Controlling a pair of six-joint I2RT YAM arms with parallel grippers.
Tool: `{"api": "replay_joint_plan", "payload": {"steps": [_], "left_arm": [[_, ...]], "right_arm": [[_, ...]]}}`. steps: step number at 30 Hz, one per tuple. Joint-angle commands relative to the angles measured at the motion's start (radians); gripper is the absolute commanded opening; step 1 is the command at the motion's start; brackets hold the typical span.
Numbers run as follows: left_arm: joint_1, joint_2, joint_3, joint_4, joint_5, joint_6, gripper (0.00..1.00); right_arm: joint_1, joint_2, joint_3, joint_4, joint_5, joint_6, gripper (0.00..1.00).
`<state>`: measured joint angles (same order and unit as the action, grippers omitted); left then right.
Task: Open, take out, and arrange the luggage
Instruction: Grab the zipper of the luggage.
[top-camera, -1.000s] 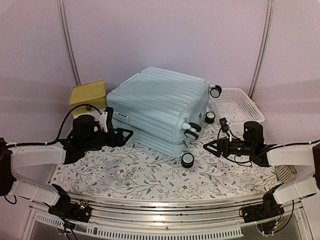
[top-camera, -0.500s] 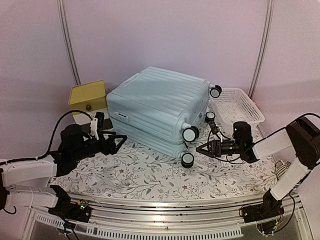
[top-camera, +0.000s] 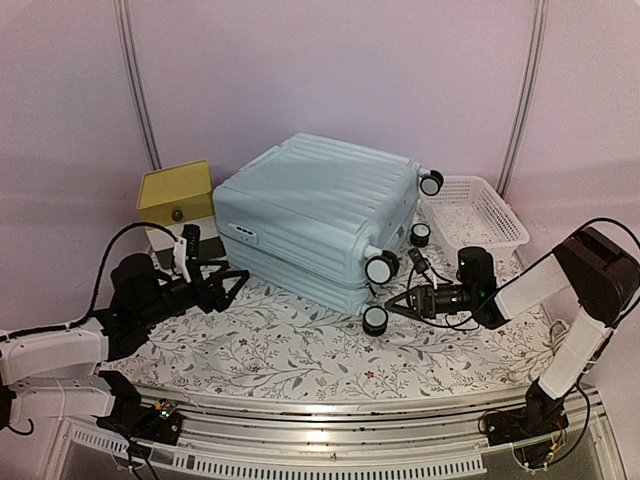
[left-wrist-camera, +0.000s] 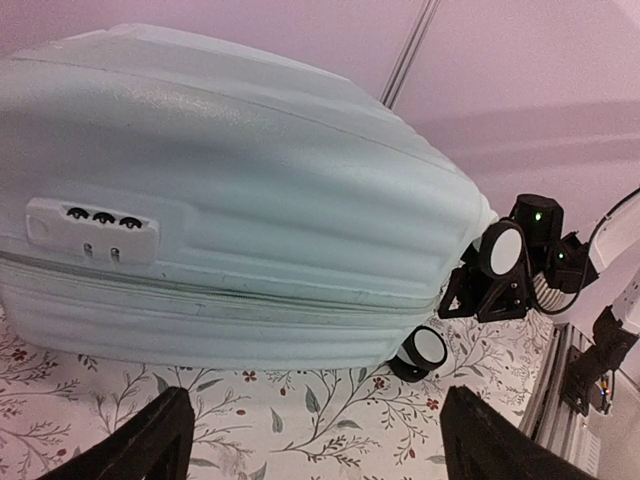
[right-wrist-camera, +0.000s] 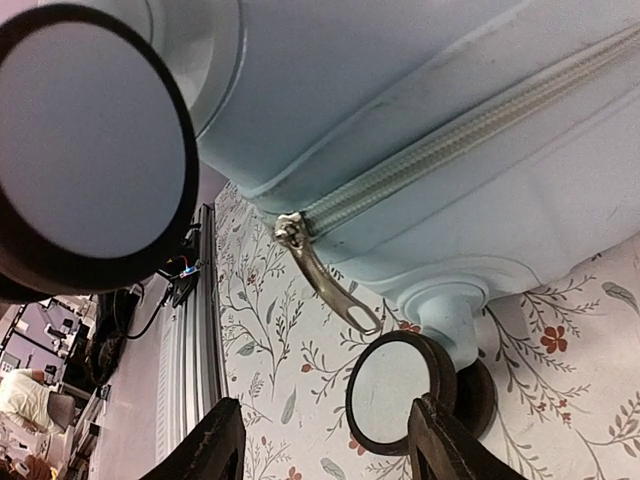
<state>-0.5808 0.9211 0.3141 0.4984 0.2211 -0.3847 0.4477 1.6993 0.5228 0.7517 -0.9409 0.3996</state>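
You've one mint ribbed suitcase (top-camera: 320, 200), zipped shut, four casters (top-camera: 380, 268). Right tool (right-wrist-camera: 325, 405) apart, zipper pull (right-wrist-camera: 322, 272) just ahead; left tool (left-wrist-camera: 315, 400) apart.

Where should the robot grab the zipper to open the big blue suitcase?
The thin metal zipper pull, by its loose end. It sticks out of the luggage seam between two wheels, so the right gripper should probably come in from the wheel end.
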Motion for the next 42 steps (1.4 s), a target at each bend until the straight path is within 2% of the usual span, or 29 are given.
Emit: {"api": "replay_joint_plan", "payload": {"steps": [1, 13, 22, 31, 42], "left_arm": [[-0.01, -0.014, -0.011, 0.032, 0.013, 0.015, 0.88], [-0.01, -0.049, -0.022, 0.012, 0.01, 0.011, 0.88], [-0.01, -0.056, -0.019, 0.006, 0.004, 0.001, 0.88], [-0.01, -0.065, -0.009, -0.015, 0.002, -0.002, 0.88], [-0.01, -0.05, -0.012, 0.002, -0.004, 0.001, 0.88]], "right_arm": [[0.04, 0.024, 0.03, 0.033, -0.005, -0.011, 0.56], [0.058, 0.027, 0.022, 0.091, -0.012, -0.006, 0.53], [0.06, 0.05, -0.017, 0.255, -0.032, 0.029, 0.48], [0.03, 0.106, 0.007, 0.342, -0.027, 0.052, 0.48], [-0.04, 0.192, 0.058, 0.353, -0.113, 0.034, 0.51]]}}
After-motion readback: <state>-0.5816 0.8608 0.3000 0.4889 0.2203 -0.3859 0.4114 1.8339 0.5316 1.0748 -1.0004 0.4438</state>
